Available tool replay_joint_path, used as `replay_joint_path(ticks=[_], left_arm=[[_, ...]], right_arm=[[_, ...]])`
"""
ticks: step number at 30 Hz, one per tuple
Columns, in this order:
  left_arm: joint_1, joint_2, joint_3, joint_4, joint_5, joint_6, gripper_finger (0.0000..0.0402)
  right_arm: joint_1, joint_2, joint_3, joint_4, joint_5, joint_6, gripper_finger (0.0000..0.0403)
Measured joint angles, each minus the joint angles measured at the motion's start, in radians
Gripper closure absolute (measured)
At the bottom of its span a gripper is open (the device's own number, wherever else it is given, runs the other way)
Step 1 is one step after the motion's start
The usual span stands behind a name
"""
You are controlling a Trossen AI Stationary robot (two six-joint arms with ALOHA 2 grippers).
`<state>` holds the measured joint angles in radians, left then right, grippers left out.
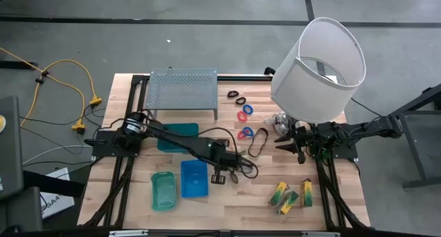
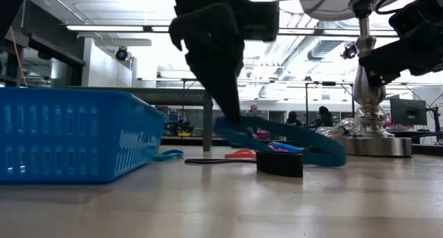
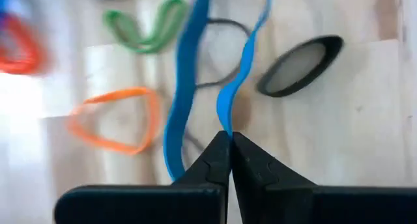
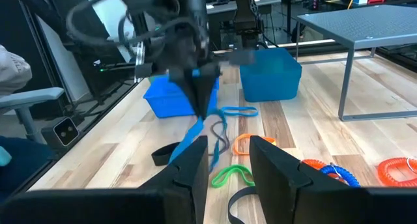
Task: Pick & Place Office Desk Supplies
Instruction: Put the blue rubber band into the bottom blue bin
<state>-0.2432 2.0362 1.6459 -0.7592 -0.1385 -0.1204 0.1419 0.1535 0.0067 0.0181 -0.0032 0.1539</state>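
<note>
My left gripper [image 1: 233, 173] is over the table's middle, just right of the blue tray [image 1: 194, 178], and is shut on a blue rubber band [image 3: 186, 74]. Under and around it lie an orange band [image 3: 117, 120], a green band [image 3: 146, 28] and a black ring [image 3: 300, 64], all flat on the wood. Red and blue rings [image 1: 246, 113] and black loops [image 1: 235, 96] lie farther back. Yellow-green packets [image 1: 291, 196] lie near the front right. My right gripper [image 4: 225, 165] waits open at the right, below the lamp, with nothing between its fingers. My left gripper pinches one strand of the blue band [image 3: 225, 116] between its two fingertips. The fingers slant steeply down from above. The band hangs slack below them [image 4: 195, 129], and its far part [image 2: 325, 153] trails down to the table.
A grey perforated rack [image 1: 182, 92] stands at the back, with a dark teal tray [image 1: 177, 137] in front of it. A green tray [image 1: 164, 190] sits left of the blue one. A white-shaded lamp [image 1: 320, 68] stands at the back right, above the right arm.
</note>
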Motion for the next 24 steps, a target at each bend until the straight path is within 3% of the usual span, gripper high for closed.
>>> replay_joint_path(ticks=[14,24], left_arm=[[0.006,-0.182,0.001,-0.173,-0.107,-0.009,0.0400],[0.072,-0.344,0.001,-0.325,-0.125,-0.055,0.0401]], right_arm=[[0.000,0.000,0.000,0.000,0.000,0.000,0.0302],[0.000,0.000,0.000,0.000,0.000,0.000,0.0302]])
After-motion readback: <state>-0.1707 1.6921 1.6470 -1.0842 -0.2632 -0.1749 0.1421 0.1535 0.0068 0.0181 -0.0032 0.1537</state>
